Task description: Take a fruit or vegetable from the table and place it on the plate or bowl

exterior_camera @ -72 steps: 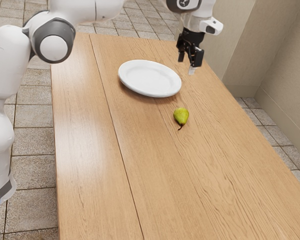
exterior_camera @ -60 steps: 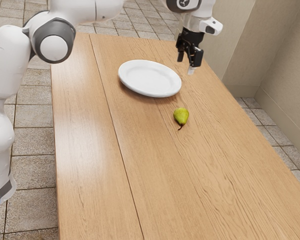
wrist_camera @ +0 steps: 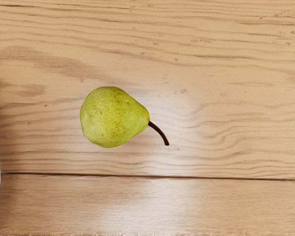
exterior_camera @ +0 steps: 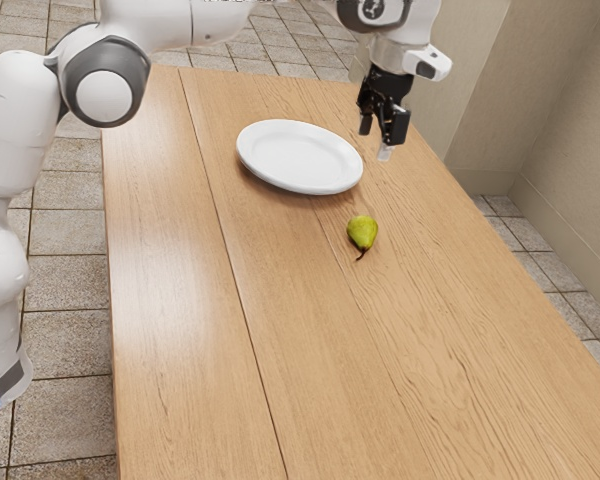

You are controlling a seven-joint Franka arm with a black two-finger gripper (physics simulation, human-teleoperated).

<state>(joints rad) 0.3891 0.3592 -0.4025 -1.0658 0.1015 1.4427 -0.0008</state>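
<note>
Hovering gripper (exterior_camera: 374, 138) prob. spread apart, empty, pear (exterior_camera: 361, 232) w/ stem near plate (exterior_camera: 299, 155), plate cropped in wrist view

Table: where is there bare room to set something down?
Bare: the table from the pear to its near edge, and the strip at the exterior view's left of the plate. Tightest: between plate and pear.
</note>
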